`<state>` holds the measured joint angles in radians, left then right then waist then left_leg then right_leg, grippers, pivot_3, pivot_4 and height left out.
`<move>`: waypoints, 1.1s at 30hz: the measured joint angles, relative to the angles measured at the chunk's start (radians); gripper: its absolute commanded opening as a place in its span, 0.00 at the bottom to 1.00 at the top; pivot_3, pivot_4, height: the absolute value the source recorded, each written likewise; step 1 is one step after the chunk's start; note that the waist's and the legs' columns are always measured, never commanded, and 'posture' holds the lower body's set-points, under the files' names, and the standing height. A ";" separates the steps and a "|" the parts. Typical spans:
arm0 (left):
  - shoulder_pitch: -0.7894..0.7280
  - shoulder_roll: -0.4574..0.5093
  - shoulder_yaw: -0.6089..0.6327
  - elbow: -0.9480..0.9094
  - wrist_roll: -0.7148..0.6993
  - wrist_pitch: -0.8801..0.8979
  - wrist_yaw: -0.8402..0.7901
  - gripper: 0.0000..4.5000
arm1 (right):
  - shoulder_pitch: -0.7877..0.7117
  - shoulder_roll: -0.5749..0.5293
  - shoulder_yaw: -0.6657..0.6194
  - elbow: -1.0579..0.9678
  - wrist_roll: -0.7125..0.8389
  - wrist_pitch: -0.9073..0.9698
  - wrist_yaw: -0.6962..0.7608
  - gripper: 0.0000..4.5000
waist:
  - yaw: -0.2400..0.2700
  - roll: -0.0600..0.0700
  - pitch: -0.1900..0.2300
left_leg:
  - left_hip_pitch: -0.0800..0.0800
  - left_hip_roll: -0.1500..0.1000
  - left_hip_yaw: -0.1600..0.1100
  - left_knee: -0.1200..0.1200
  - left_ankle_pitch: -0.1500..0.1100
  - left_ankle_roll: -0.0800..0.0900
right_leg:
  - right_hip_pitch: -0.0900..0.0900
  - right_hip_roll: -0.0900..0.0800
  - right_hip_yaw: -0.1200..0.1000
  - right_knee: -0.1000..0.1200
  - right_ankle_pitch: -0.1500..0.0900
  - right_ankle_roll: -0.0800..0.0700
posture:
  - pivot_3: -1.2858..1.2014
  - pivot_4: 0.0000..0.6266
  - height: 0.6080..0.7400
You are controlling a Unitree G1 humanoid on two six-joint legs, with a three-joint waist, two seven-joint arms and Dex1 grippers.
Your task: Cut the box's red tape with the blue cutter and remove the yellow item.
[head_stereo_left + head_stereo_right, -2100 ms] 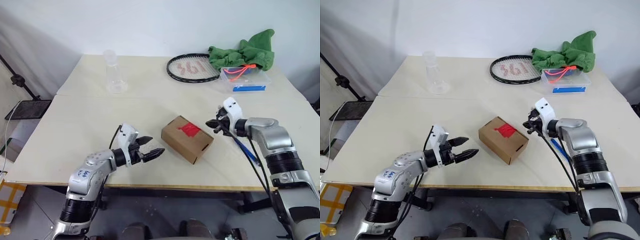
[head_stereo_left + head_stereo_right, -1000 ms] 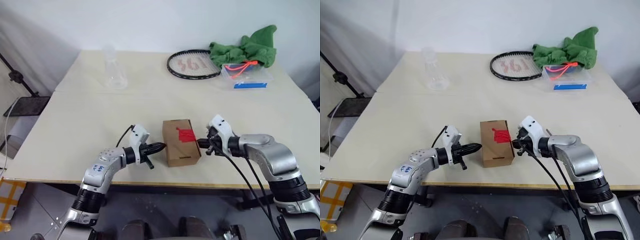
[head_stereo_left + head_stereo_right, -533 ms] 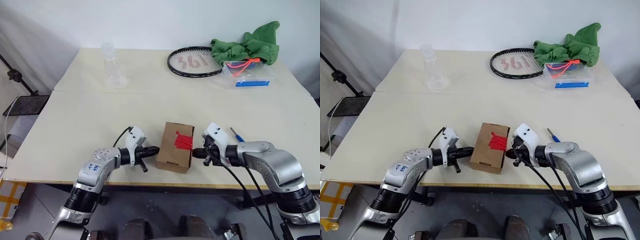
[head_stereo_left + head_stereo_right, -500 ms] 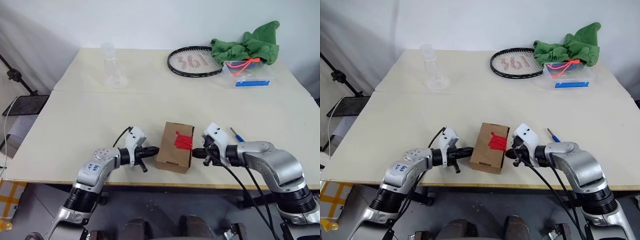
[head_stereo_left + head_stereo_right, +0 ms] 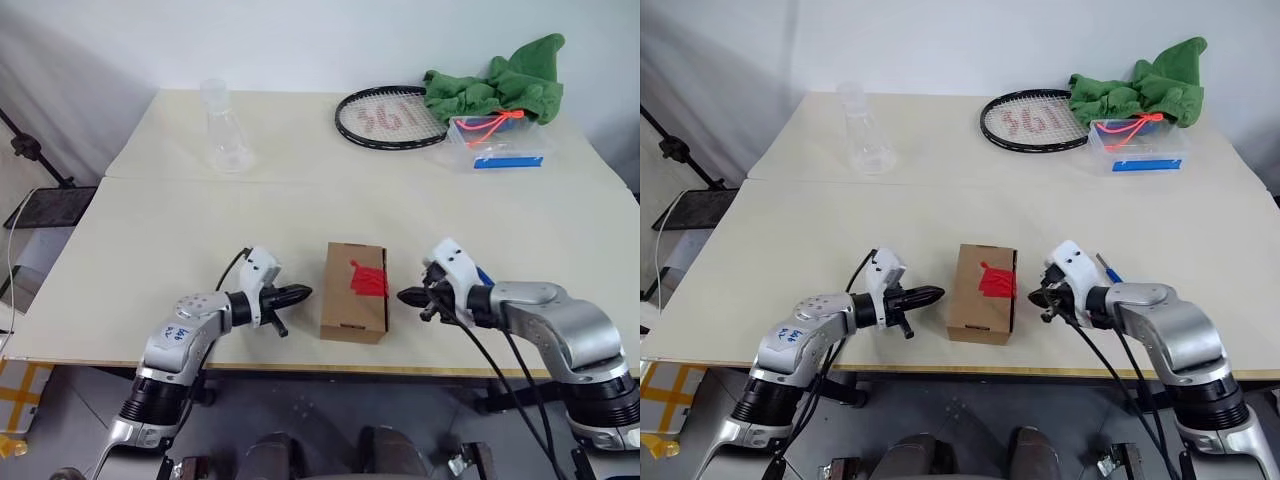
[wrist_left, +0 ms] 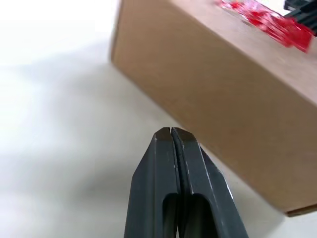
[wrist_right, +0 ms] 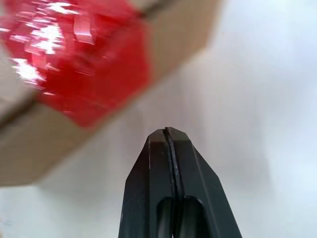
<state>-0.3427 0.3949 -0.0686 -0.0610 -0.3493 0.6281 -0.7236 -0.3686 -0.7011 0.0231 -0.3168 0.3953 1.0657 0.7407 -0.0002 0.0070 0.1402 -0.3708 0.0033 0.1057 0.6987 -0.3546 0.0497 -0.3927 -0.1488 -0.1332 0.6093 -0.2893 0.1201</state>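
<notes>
Box (image 5: pixel 356 291) sits near the front edge of the table (image 5: pixel 160 235), flaps shut, with the red tape (image 5: pixel 369 281) stuck across its top toward the robot's right side, so whatever's inside it can't be seen. Left gripper (image 5: pixel 303 294) has both black fingers pressed together into 1 point, aimed at the box's left face with a small gap, not touching; in the left wrist view the closed tips (image 6: pixel 171 133) hang just off the brown cardboard wall. Right gripper (image 5: pixel 405 297) is the same deal on the other side, fingers squeezed shut, holding nothing, pointed at the taped side and just clear of it. Blue cutter (image 5: pixel 1106 267) is lying on the table just behind the right gripper's wrist, mostly hidden by it, so I think only the tip end is showing. At the far right of the table there's a clear plastic container (image 5: pixel 500 148) with a blue label, an orange-red cord (image 5: pixel 489 128) draped on it, and a green cloth (image 5: pixel 495 88) bunched partly over its back. Next to that is a black racket (image 5: pixel 390 118), and on the far left a clear flask (image 5: pixel 226 129) standing upright, looks empty.
</notes>
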 measured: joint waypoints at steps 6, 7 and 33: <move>-0.016 -0.029 0.038 0.000 -0.034 -0.006 0.001 0.00 | -0.013 0.020 -0.091 0.012 0.020 -0.008 -0.045 0.04 | 0.002 -0.001 0.010 | -0.001 0.000 0.000 0.001 0.000 0.000 | 0.000 0.000 0.000 0.000 0.000 0.000 | 0.52 0.24 1.00; -0.032 -0.036 0.039 0.000 -0.040 -0.006 0.001 0.00 | -0.030 0.036 -0.121 0.013 0.033 -0.003 -0.059 0.07 | 0.002 -0.001 0.010 | -0.001 0.000 0.000 0.001 0.000 0.000 | 0.000 0.000 0.000 0.000 0.000 0.000 | 0.52 0.24 1.00; -0.178 -0.076 0.014 -0.014 -0.116 0.031 -0.012 0.00 | -0.091 0.122 -0.112 0.033 0.150 0.009 -0.144 0.99 | 0.001 -0.001 0.019 | -0.001 0.000 0.000 -0.002 0.000 0.000 | 0.000 0.001 -0.001 -0.003 0.000 0.000 | 0.52 0.24 1.00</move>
<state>-0.5209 0.3186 -0.0541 -0.0754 -0.4648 0.6588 -0.7360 -0.4596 -0.5794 -0.0887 -0.2840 0.5453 1.0748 0.5966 0.0007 0.0057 0.1589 -0.3720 0.0029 0.1061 0.6972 -0.3545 0.0498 -0.3929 -0.1482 -0.1343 0.6068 -0.2891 0.1206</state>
